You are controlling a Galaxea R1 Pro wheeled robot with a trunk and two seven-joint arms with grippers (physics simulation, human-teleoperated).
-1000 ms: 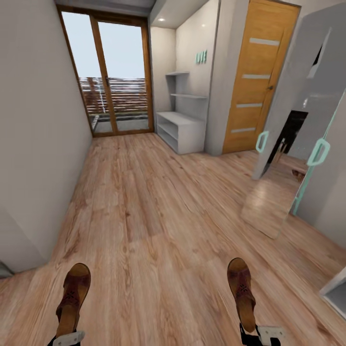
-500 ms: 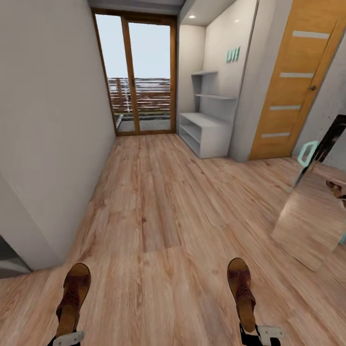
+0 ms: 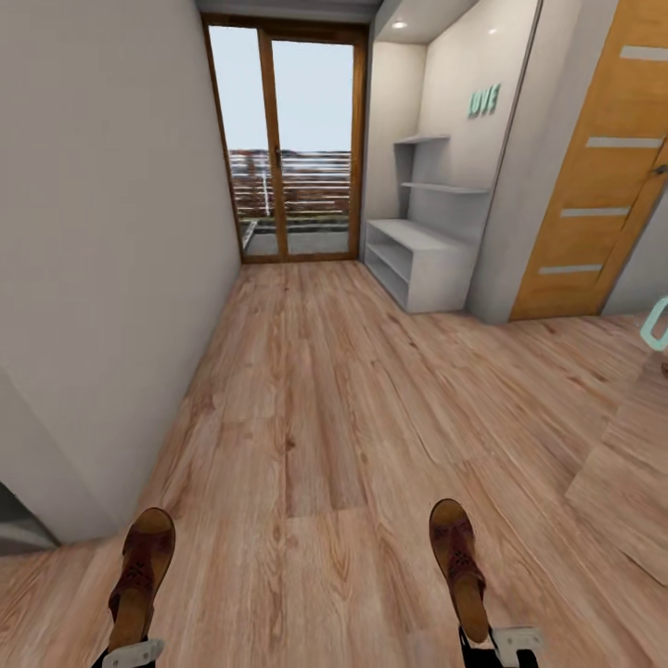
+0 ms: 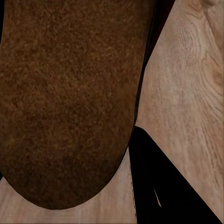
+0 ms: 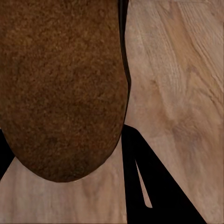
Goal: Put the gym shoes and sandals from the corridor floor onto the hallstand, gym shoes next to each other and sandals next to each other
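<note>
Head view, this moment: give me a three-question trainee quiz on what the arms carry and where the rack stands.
1. True or false: each gripper carries a sandal.
2. The hallstand stands: A) beside the glass door, right wall; B) left wall; C) behind the robot.
3. Fill in: the hallstand's tiers look ____.

Key:
1. True: left sandal, right sandal, held at the heels above the floor.
2. A
3. empty

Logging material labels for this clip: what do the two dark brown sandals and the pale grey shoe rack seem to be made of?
The dark brown sandal in the left gripper and the one in the right gripper: probably leather, with smooth, cut-out patterned straps and a grainy, suede-like matte sole. The pale grey hallstand: smooth matte painted board, perhaps laminate; no grain visible.
</note>
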